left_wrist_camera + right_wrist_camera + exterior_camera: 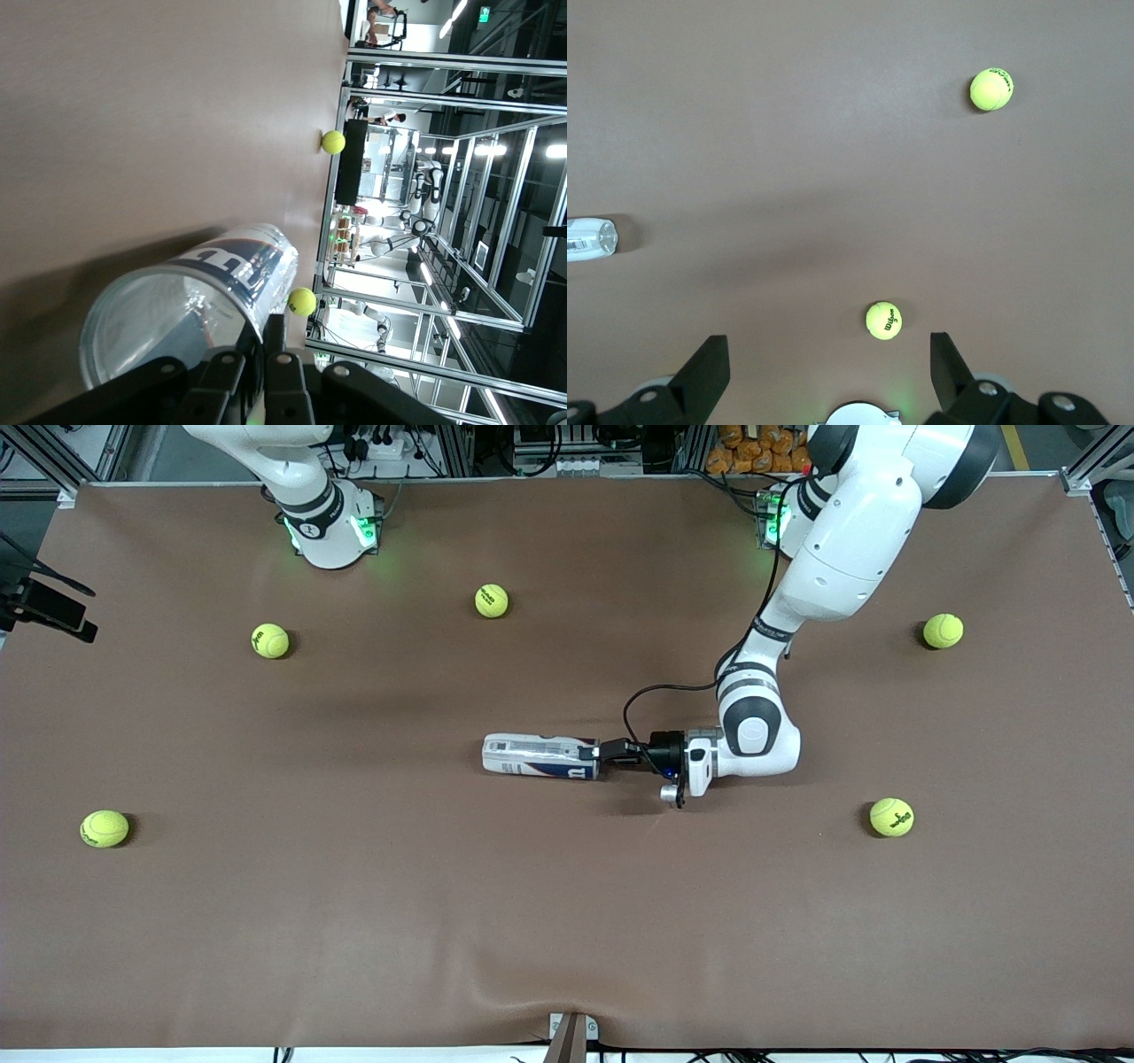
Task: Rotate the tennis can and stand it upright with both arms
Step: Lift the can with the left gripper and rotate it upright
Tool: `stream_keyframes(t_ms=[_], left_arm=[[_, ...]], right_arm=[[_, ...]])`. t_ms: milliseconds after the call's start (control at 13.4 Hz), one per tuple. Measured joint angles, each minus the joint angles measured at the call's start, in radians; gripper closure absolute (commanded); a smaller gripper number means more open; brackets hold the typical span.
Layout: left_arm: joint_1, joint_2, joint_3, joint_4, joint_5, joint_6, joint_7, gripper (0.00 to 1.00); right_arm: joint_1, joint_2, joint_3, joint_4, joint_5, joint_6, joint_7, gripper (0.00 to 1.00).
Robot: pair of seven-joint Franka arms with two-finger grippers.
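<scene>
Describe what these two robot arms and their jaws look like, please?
Both arms are glossy white, rounded shells with dark grey bands at the joints. The left arm carries a black cable looping down to its wrist. Each base glows green. The left gripper is black, with a silver fitting and a small blue light beside it. The right gripper has black, wedge-shaped jaws.

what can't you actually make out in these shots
- Right tool: partly out of the front view past its left edge; the right wrist view shows only its spread fingers above bare table.
- Left tool on the tennis can: the left wrist view shows the fingertips at the can's rim, but grip depth is unclear.
- Can's contents: blurred by reflections in the left wrist view.
</scene>
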Motion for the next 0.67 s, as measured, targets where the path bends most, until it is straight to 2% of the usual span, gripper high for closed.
stream_keyframes(t_ms=[299, 673], left_arm=[[-0.029, -0.072, -0.001, 0.015, 0.016, 0.042, -0.107, 1.0], [-0.048, -0.147, 0.0, 0.073, 0.219, 0.104, -0.375, 1.0]], right_arm=[[0.0, 0.0, 0.0, 0.0, 0.0, 0.0, 0.0, 0.0], [0.0, 0.0, 0.0, 0.0, 0.0, 0.0, 0.0, 0.0]])
